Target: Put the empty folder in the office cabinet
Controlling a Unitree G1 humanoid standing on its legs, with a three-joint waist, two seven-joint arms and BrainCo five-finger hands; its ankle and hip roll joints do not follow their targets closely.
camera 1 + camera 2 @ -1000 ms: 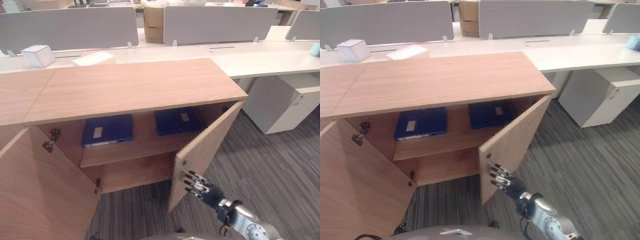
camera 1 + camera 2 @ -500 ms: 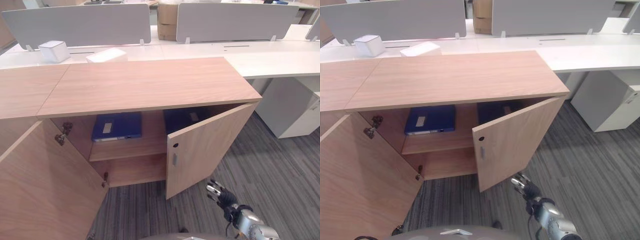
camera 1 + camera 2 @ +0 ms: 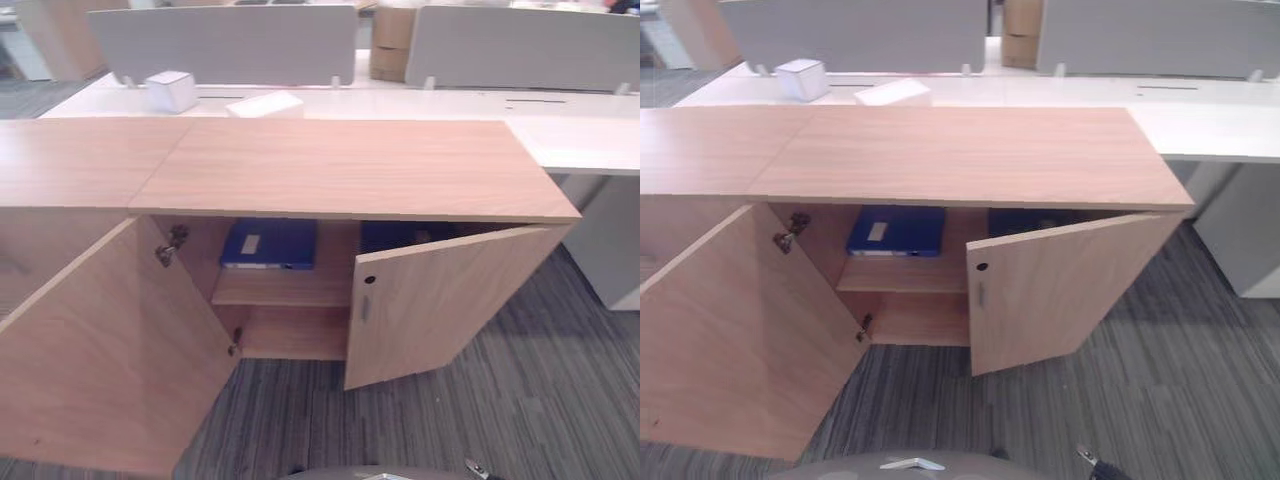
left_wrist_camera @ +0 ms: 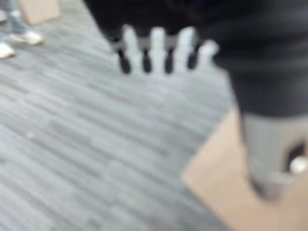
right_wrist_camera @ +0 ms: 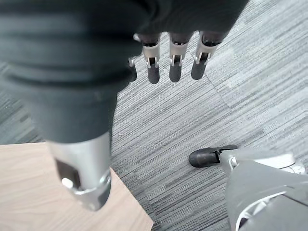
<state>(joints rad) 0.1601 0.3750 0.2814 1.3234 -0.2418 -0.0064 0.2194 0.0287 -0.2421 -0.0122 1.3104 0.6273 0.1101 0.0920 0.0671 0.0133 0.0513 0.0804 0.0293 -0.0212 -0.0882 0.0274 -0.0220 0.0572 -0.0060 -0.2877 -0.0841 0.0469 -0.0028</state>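
Nearest, both hands hang over the grey striped carpet and hold nothing: the right hand has its fingers relaxed and hanging straight, and the left hand looks the same, fingers extended in a row above the floor. Just beyond stands the wooden cabinet with its left door swung wide toward the near side and its right door standing ajar. Inside, on the shelf, a blue folder lies flat on the left, and a second blue folder lies to the right, half hidden by the ajar door (which of the two is the empty one I cannot tell). The folder is thus already in the cabinet. Judging by its look, it is a stiff, light board binder with smooth covers, best taken by the spine or pinched across one edge. Farther back, a white desk carries a small white box before grey dividers.
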